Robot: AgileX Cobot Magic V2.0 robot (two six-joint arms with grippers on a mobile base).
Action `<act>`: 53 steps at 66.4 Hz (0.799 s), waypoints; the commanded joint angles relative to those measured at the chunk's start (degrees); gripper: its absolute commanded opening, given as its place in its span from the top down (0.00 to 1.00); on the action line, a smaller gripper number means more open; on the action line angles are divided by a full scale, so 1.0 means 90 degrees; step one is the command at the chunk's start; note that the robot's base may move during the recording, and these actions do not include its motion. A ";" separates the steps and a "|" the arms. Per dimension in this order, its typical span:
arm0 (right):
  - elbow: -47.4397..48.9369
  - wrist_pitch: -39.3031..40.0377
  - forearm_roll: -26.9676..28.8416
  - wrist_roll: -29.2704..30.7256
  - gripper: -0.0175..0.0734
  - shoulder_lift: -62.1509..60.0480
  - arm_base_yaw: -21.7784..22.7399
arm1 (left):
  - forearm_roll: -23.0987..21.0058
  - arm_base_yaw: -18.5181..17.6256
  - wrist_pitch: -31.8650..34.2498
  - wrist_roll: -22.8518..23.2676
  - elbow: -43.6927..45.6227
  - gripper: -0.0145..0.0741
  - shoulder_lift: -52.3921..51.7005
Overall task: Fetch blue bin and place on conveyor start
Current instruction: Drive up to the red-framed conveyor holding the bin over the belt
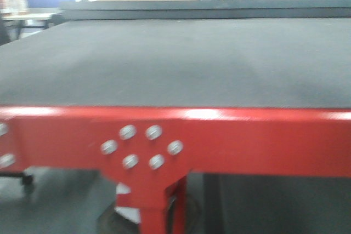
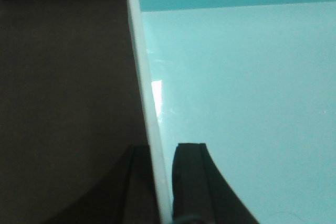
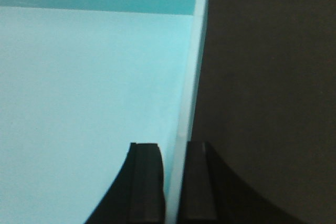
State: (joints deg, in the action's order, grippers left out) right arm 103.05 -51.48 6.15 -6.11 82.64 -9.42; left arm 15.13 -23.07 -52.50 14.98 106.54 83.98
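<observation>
Left gripper (image 2: 160, 190) is clenched on the blue bin (image 2: 236, 103). One finger (image 2: 191, 182) is inside and its partner outside, with the thin pale rim pinched between. Right gripper (image 3: 173, 182) bites the bin's right-hand wall the same way, with its inner finger (image 3: 147, 182) on the aqua side. So the bin sits between the two arms, gripped at both side edges. A dark charcoal surface runs just outside each wall, though I cannot tell whether the base touches it. Out front, the conveyor start (image 1: 175, 64) spreads broad and flat to a raised grey back edge, with its near edge capped by a bolted red frame (image 1: 247, 141).
</observation>
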 commanded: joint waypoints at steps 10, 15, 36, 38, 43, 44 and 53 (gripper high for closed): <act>0.0045 0.0219 -0.0264 0.0111 0.98 -0.0113 0.0066 | 0.0526 0.0053 0.0143 -0.0090 0.0059 0.96 -0.0092; 0.0045 0.0219 -0.0264 0.0111 0.98 -0.0113 0.0066 | 0.0526 0.0053 0.0159 -0.0090 0.0059 0.96 -0.0092; 0.0045 0.0219 -0.0264 0.0111 0.98 -0.0113 0.0066 | 0.0526 0.0053 0.0159 -0.0090 0.0059 0.96 -0.0092; 0.0045 0.0219 -0.0264 0.0111 0.98 -0.0113 0.0066 | 0.0526 0.0053 0.0159 -0.0090 0.0059 0.96 -0.0092; 0.0045 0.0219 -0.0264 0.0111 0.98 -0.0113 0.0066 | 0.0526 0.0053 0.0159 -0.0090 0.0059 0.96 -0.0092; 0.0045 0.0231 -0.0264 0.0111 0.98 -0.0113 0.0066 | 0.0526 0.0053 0.0159 -0.0090 0.0059 0.96 -0.0092; 0.0045 0.0231 -0.0264 0.0111 0.98 -0.0113 0.0066 | 0.0526 0.0053 0.0159 -0.0090 0.0059 0.96 -0.0092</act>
State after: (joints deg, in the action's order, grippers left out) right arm 103.05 -51.48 6.15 -6.11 82.64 -9.42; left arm 15.45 -23.07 -52.41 14.98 106.54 83.98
